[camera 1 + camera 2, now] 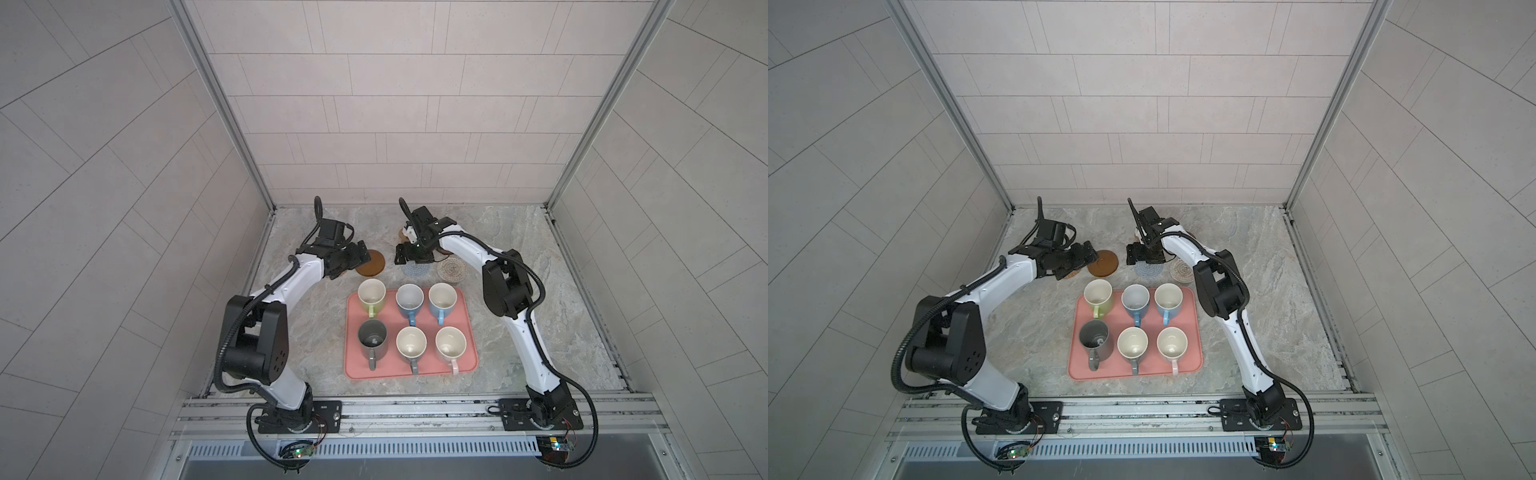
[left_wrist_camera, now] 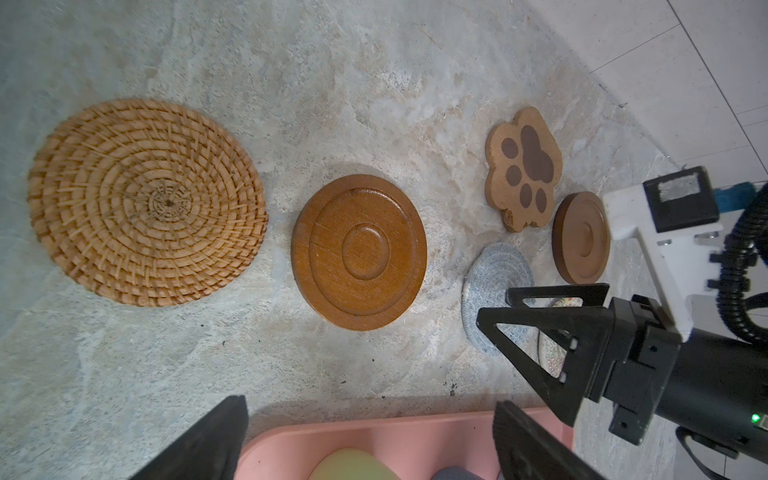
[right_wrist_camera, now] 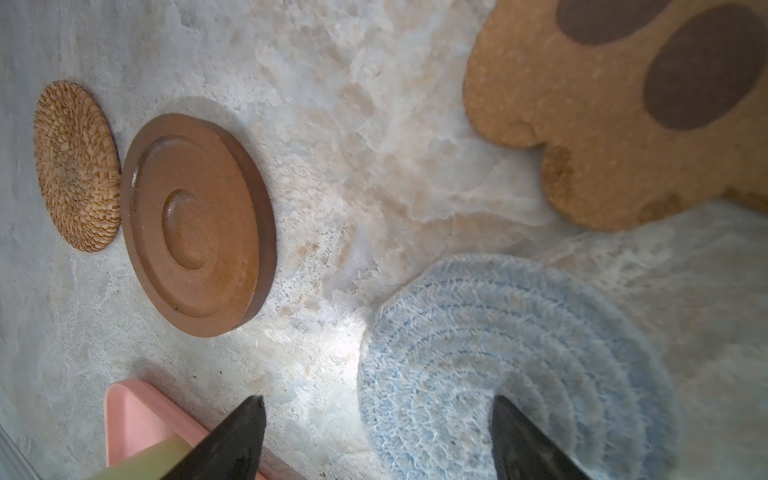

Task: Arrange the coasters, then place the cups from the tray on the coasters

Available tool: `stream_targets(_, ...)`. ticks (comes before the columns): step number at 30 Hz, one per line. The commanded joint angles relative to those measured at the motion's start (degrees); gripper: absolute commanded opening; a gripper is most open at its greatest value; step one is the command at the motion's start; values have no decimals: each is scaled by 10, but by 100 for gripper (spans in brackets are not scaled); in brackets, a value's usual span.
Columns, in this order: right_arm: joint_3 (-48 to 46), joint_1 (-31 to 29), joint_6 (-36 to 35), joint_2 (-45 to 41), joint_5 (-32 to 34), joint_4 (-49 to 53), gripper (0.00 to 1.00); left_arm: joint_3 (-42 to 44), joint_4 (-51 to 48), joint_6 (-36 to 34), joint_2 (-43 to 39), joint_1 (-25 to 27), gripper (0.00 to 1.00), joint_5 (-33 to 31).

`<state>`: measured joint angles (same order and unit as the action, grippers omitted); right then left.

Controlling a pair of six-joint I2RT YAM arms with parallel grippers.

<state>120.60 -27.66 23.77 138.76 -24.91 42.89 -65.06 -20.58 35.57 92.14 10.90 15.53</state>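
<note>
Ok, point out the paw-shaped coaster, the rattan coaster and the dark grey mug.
paw-shaped coaster (image 2: pixel 536 162): left wrist view, on its big dark centre pad.
rattan coaster (image 2: pixel 166 203): left wrist view, on its woven centre.
dark grey mug (image 1: pixel 371 333): in a top view, on its dark inside.

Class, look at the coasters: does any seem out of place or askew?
Yes: the paw-shaped coaster and one wooden disc lie close together behind the blue-grey crochet coaster, out of line with the row nearer the tray.
</note>
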Motion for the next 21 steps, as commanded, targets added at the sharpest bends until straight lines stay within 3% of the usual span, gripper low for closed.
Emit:
stream_targets(1,3,-13,19,36,-16,-4,86,6,12,9,-20,-5,100,2)
stream_targets(14,58,-21,50,74,-33,-9,86,18,9,9,-34,-10,100,-3)
stream_targets(21,58,-22,41,65,-10,6,86,16,10,9,-31,-13,100,-3)
